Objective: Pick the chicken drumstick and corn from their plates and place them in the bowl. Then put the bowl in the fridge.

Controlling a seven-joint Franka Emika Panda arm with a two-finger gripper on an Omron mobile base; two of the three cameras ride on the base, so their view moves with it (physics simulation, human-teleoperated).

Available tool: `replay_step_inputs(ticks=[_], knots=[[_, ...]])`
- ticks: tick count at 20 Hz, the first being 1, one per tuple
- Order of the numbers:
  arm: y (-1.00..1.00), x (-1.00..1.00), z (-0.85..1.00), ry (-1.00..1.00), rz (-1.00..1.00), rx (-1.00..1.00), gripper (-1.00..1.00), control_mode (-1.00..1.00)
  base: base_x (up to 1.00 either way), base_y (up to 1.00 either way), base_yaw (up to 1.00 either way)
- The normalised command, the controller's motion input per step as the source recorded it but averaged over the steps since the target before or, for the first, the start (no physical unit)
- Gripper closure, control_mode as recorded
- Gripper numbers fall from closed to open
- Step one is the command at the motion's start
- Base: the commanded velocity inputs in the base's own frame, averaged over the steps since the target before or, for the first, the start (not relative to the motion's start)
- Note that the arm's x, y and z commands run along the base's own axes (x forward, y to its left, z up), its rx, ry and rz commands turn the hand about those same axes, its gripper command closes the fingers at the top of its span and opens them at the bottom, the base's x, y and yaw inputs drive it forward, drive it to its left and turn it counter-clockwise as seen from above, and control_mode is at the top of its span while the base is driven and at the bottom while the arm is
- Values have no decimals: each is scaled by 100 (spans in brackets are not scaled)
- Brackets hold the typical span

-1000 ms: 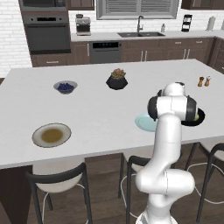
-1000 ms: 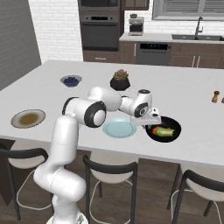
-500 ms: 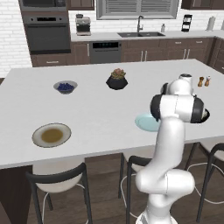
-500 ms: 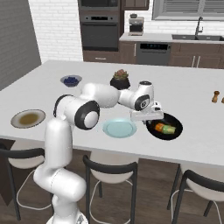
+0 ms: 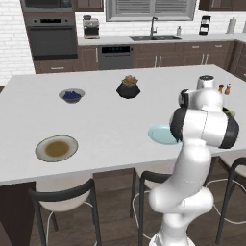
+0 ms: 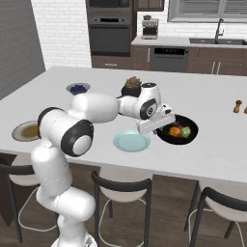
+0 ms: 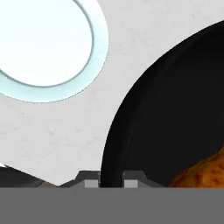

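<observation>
— What's around the bowl?
— Light blue plate [image 6: 131,142] just beside the black bowl [image 6: 191,138]; succulent pot [image 6: 131,87] behind. Drumstick [image 6: 174,131] and corn [image 6: 185,131] lie inside — my gripper [image 7: 111,177] straddles the rim, grip state unclear.

Drumstick [image 7: 201,173] cut off by edge

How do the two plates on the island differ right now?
The light blue plate is plain and lies right beside the black bowl; the grey-rimmed plate has a brownish centre and lies far off near the counter's other end. The blue one looks smaller. Both are round, flat and hold no food.
</observation>
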Motion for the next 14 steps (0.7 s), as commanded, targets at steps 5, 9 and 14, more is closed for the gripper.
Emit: replay_step_inputs(ticks=[5,9,14], knots=[[29,-58,45,-2,43,-16,100,-100,0,0,0],[59,-47,73,-1,42,-6,100,-100,0,0,0],[80,-51,88,1,39,-10,100,-100,0,0,0]])
